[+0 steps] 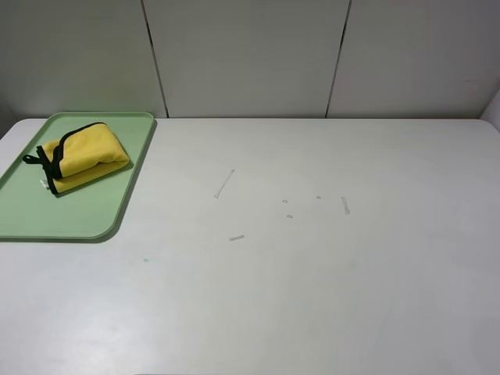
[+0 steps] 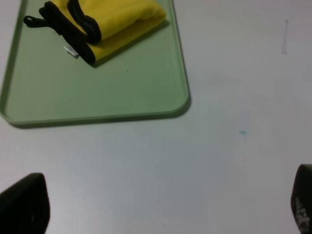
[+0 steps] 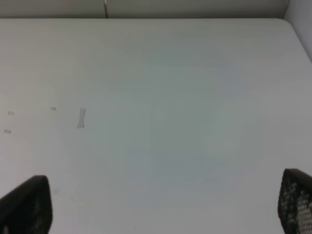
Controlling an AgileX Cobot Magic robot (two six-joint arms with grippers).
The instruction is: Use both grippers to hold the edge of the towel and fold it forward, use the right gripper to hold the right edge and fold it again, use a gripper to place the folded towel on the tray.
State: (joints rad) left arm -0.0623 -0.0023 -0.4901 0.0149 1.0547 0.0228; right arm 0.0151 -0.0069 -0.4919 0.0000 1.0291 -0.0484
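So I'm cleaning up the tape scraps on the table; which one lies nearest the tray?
The long slanted strip, behind the short strip lying almost level; of the strips, it sits closest to the tray's right edge.

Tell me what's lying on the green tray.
Only the folded yellow towel lies on the tray, toward its far end; the rest is bare. Anything tucked inside the folds is hidden.

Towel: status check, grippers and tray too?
Both grippers open, empty: left, right. Towel folded, lying on the tray. Nothing in the way on the table.
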